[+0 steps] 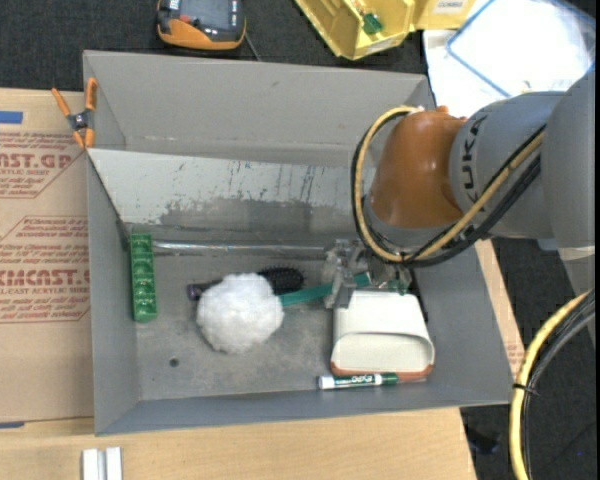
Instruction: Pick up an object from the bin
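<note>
My gripper [342, 276] is low in the bin's right half, just below the orange wrist cover. It sits at the right end of a duster [292, 286] that has a white fluffy head and a teal-green handle. Whether it grips the handle is hidden. The white fluffy head [239, 313] lies on a black-bristled brush, in the middle of the floor. Just below and right of the gripper stands a cream-white rounded block with an orange base [380, 336].
A white marker with a green cap [358, 379] lies along the front wall under the cream block. A green studded strip [142, 276] stands along the left wall. The arm and its cables cover the bin's right rear corner.
</note>
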Available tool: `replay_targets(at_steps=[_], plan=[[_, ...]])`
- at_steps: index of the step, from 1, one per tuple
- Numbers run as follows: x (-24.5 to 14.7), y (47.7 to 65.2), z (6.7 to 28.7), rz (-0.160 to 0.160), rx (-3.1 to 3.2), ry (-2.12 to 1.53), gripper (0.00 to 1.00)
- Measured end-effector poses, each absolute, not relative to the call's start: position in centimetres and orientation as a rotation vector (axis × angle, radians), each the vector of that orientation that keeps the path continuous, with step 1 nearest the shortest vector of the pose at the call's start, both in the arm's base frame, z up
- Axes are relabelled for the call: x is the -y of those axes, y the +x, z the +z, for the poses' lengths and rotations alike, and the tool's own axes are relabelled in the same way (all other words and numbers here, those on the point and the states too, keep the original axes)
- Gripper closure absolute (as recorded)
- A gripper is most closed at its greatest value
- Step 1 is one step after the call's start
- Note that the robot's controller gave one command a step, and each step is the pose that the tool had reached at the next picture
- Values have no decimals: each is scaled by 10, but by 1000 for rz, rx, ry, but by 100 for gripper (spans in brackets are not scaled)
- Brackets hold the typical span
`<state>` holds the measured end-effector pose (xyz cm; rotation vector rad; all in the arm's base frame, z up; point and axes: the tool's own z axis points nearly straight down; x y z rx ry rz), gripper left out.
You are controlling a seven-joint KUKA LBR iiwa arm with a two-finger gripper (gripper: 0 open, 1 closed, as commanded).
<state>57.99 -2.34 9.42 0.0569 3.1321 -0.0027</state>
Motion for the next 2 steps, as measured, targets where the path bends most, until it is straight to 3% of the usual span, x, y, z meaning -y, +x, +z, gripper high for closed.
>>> replay_targets(at_steps=[1, 2], plan=[[23, 580, 94, -3, -3132, 57, 100], [19, 570, 197, -1, -3135, 63, 100]])
